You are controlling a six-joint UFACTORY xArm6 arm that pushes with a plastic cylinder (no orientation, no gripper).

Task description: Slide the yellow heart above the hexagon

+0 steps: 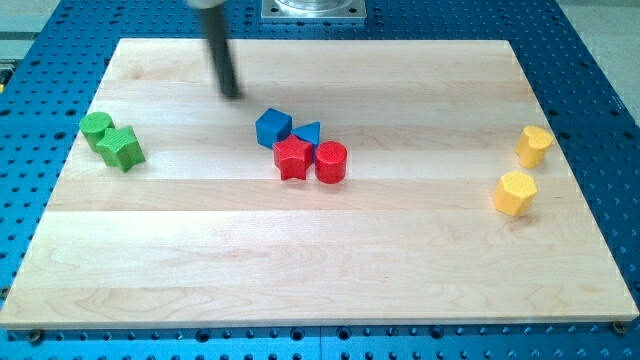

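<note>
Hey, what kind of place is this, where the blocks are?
Probably a robotics lab bench: a wooden board sits on a blue perforated table, small coloured blocks such as the red star are scattered about, and my tip hangs above the board.

pale smooth wooden board [320,250]

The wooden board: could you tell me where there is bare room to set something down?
Bare: the whole strip along the view's bottom, and the stretch between the red cylinder and the yellow hexagon. Crowded: the central blue-red cluster near my tip.
</note>
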